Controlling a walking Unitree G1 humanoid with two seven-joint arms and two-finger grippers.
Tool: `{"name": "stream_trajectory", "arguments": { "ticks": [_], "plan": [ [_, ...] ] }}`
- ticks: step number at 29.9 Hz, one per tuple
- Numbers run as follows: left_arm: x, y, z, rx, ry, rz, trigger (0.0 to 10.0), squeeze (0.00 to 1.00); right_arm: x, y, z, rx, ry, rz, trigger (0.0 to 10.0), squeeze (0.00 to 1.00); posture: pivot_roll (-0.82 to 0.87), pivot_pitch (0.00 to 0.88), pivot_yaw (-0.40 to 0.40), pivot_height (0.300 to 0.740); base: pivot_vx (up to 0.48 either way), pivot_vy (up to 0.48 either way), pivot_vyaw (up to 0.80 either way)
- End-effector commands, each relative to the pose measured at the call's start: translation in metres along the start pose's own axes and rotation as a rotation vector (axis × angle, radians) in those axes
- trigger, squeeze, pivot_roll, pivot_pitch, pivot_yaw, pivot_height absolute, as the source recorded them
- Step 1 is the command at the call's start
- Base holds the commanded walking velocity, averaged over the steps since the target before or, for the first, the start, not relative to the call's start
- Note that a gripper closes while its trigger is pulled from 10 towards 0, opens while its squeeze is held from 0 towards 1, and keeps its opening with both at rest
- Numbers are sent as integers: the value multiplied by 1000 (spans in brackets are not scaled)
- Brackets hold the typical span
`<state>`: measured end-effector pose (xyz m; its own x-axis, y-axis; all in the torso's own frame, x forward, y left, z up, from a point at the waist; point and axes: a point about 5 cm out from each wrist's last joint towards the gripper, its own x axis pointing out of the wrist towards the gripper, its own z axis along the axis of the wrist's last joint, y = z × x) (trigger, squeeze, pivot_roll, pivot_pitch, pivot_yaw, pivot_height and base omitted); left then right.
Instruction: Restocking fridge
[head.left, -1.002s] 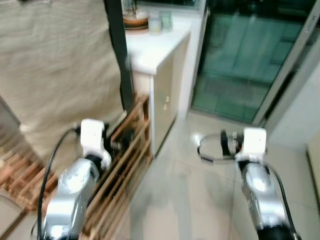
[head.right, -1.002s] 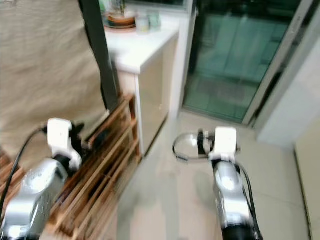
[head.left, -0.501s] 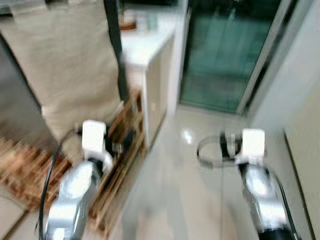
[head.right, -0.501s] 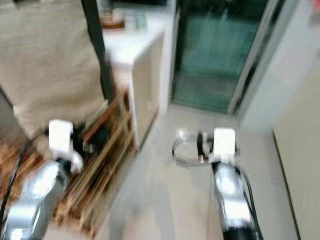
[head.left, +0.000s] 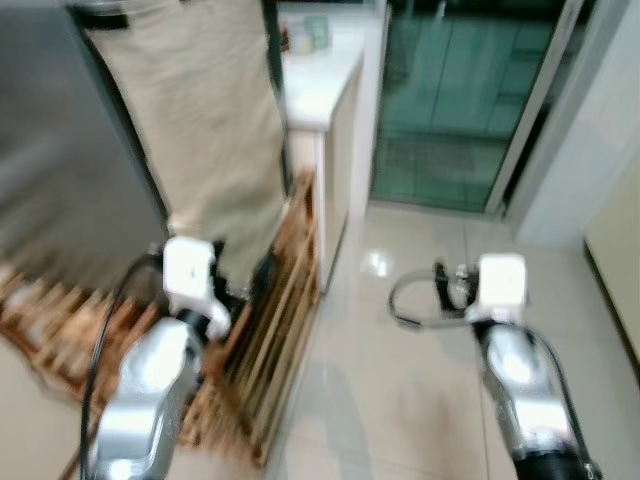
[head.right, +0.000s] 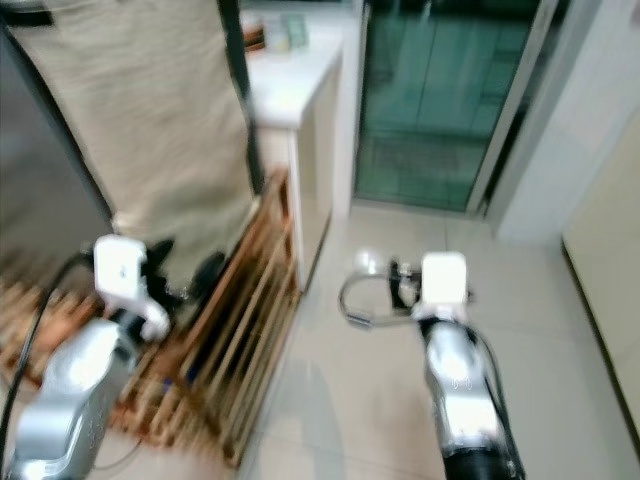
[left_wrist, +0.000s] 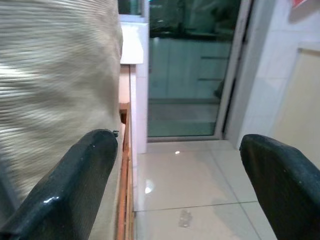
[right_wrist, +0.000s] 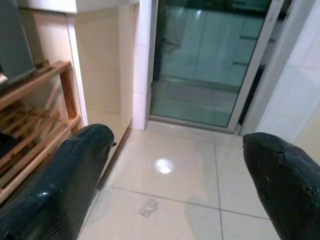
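A tall grey metallic panel (head.left: 60, 160), possibly the fridge's side, stands at the far left, blurred. My left gripper (left_wrist: 177, 150) is held out at waist height beside a hanging beige cloth (head.left: 200, 130). It is open, and nothing lies between its black fingers (left_wrist: 75, 190). My right gripper (right_wrist: 180, 145) hovers over the pale tiled floor (head.left: 400, 400), also open and holding nothing. No food or drink item can be made out.
A low wooden slatted rack (head.left: 270, 330) runs along the floor under the cloth. Behind it stands a white counter (head.left: 320, 80) with small items on top. A dark glass sliding door (head.left: 450, 110) closes the far side. A pale wall (head.left: 610, 250) is at right.
The whole picture has shifted as the camera moved; the grey panel has come into view at the left. Both arms have moved a little, grippers unchanged.
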<state>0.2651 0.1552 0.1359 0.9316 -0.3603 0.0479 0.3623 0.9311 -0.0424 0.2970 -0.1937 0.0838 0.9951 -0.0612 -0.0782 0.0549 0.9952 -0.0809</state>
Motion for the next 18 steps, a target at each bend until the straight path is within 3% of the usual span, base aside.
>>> {"name": "stream_trajectory", "arguments": {
  "ticks": [1,6,9,13,14,18],
  "plan": [
    [-2,2,4,6,-11,-3,10000,0,1,5,3,7,-14,21,10000,0,-42,0,20,728,0,0,0],
    [-4,4,3,6,-5,7,10000,0,0,6,2,6,-12,27,10000,0,-42,0,20,728,0,0,0],
    [0,15,6,21,2,98,10000,0,2,4,7,9,-22,23,10000,0,-46,0,22,728,0,0,0],
    [21,24,25,26,-31,193,10000,0,6,3,15,30,-38,5,10000,0,-45,0,21,728,0,0,0],
    [21,24,25,26,-31,193,10000,0,6,3,15,30,-38,5,10000,0,-45,0,21,728,0,0,0],
    [45,27,34,37,-35,234,10000,0,7,7,12,31,-30,16,10000,0,-55,0,28,728,0,0,0]
  ]
}}
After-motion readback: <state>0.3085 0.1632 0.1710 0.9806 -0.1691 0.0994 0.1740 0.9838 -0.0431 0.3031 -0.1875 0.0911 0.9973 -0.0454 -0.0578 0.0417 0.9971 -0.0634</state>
